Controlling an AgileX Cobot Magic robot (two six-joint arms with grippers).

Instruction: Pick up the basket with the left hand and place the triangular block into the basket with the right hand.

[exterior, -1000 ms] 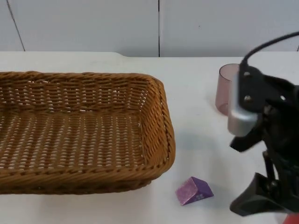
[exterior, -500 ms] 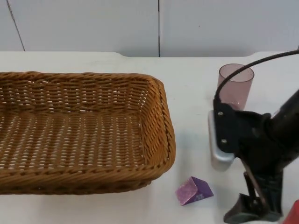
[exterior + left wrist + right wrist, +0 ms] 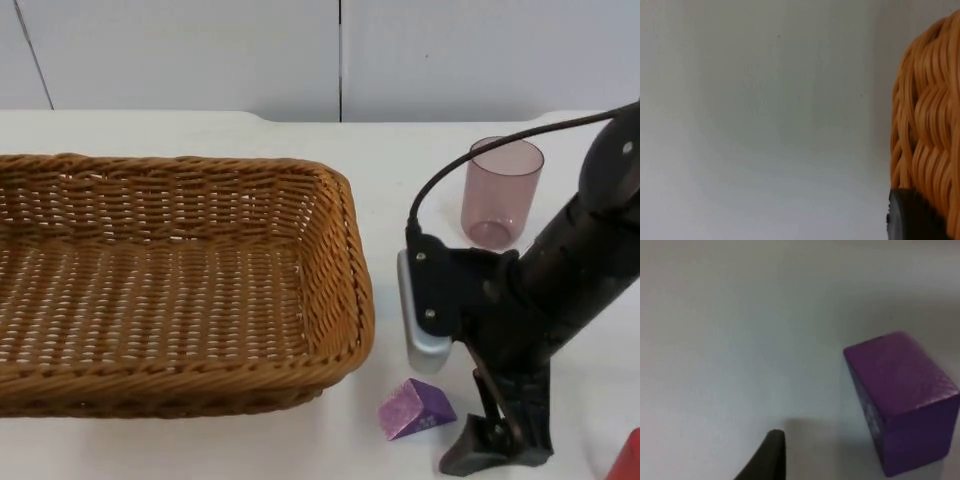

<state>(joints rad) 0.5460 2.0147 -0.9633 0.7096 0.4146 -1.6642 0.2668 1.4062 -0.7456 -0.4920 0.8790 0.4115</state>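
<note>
triangular block [image 3: 416,408] just beside right tool [image 3: 497,440].

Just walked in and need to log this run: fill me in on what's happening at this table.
The right gripper is low over the white table, just beside the purple triangular block and not holding it. The block lies on the table to the right of the wicker basket, outside it. The left gripper is at the basket's woven rim. A pink cup stands behind the right arm, and something red sits at the table's near right edge.
</note>
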